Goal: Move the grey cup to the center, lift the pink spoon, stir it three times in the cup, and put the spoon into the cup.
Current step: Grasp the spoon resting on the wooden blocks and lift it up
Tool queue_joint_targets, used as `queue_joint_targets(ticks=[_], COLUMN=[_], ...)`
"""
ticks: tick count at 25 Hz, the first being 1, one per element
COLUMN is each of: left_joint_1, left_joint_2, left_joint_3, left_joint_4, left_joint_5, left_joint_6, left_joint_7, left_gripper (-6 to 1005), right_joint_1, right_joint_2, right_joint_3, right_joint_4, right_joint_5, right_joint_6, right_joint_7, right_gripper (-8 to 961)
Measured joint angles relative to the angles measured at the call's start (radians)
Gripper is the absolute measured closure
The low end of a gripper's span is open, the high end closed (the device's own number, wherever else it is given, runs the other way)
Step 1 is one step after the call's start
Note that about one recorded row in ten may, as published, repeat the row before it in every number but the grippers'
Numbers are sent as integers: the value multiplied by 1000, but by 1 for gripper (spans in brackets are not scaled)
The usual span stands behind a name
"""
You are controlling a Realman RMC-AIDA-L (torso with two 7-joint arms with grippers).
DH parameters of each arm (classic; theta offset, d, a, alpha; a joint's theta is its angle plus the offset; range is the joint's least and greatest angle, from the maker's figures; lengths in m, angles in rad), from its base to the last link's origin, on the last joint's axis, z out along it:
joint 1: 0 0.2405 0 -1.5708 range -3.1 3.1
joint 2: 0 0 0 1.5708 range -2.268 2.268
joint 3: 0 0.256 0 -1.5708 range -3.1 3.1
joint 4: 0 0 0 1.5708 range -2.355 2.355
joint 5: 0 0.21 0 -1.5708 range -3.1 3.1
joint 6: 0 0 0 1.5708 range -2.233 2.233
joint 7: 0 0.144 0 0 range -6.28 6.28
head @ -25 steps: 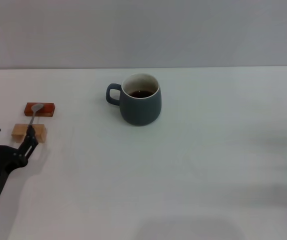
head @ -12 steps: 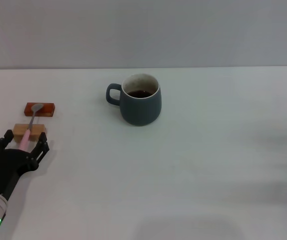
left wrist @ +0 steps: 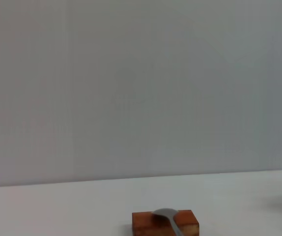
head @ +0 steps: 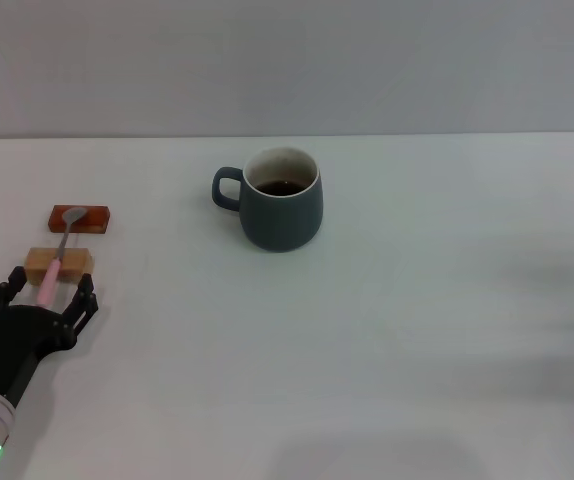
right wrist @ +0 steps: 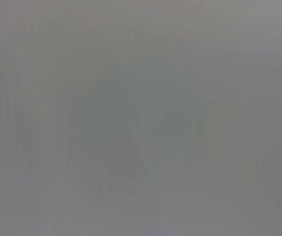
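Pink spoon [head: 55,259] handle lies between left gripper's [head: 35,296] spread jaws.

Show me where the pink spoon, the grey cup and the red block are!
pink spoon [head: 47,279]: head view, on its pink handle.
grey cup [head: 281,215]: head view, on its outer wall.
reddish-brown block [head: 95,217]: head view, on its bare end.

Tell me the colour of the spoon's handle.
Pale pink handle on the pink spoon, clearest in the head view.
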Motion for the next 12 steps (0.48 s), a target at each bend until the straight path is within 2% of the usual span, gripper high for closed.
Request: queue_joint_targets(ticks=[12], left_joint_1=[0], left_joint_2=[-1], left_joint_3=[3], left_joint_4=[-3], left_joint_5=[0], left_joint_6=[-1], left_joint_7=[14], left_gripper=[156], right_joint_1=[8], right_joint_2=[-1], right_joint_3=[0], right_joint_4=[-2], right_joint_5=[-3], right_joint_6=[9], right_joint_7=[-1], right_gripper=[953])
